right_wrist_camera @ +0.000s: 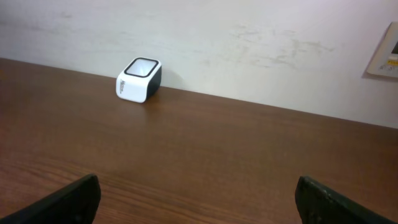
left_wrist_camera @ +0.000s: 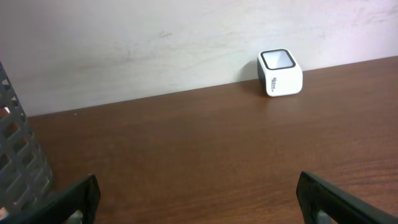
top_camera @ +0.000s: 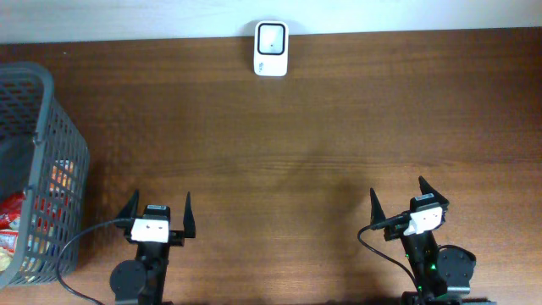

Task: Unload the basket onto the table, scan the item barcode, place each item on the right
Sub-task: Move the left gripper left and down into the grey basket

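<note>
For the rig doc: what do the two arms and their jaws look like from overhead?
Both arms are black with round joint housings. The left gripper and right gripper each carry a white block behind black, pointed jaws. A black cable loops off each; the right shows green lights.

Wooden table (top_camera: 339, 110) with white scanner (top_camera: 271, 49), grey basket (top_camera: 59, 152).

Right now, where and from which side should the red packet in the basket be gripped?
Grip the red packet by its exposed top, probably coming down with the left gripper: the basket has mesh walls on every side and an open top.
</note>
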Action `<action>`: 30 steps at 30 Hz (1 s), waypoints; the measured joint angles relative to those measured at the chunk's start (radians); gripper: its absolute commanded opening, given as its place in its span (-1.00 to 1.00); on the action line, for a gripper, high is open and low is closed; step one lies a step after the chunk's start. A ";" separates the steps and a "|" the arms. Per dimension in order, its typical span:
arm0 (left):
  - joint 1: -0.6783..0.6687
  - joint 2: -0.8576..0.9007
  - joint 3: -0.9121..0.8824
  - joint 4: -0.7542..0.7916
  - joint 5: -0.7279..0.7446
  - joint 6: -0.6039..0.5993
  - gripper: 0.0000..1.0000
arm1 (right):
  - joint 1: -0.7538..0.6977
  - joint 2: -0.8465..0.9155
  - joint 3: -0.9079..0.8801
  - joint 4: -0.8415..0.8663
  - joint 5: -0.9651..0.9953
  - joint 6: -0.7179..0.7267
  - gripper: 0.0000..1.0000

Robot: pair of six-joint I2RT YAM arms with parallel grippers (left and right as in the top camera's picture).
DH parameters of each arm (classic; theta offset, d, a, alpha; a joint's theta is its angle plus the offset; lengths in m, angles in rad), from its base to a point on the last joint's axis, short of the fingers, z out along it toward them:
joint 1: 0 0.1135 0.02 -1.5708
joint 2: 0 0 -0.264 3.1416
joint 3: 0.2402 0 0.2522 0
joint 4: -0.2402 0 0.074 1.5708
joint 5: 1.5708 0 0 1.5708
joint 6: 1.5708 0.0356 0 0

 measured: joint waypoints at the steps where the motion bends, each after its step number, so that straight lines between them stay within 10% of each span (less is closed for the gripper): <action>1: 0.000 0.000 0.000 0.003 0.000 0.000 0.98 | 0.000 0.000 0.000 0.000 0.000 0.000 0.97; 30: 0.000 0.018 0.027 0.175 -0.022 0.000 0.98 | 0.000 0.000 0.000 0.000 0.000 0.000 0.97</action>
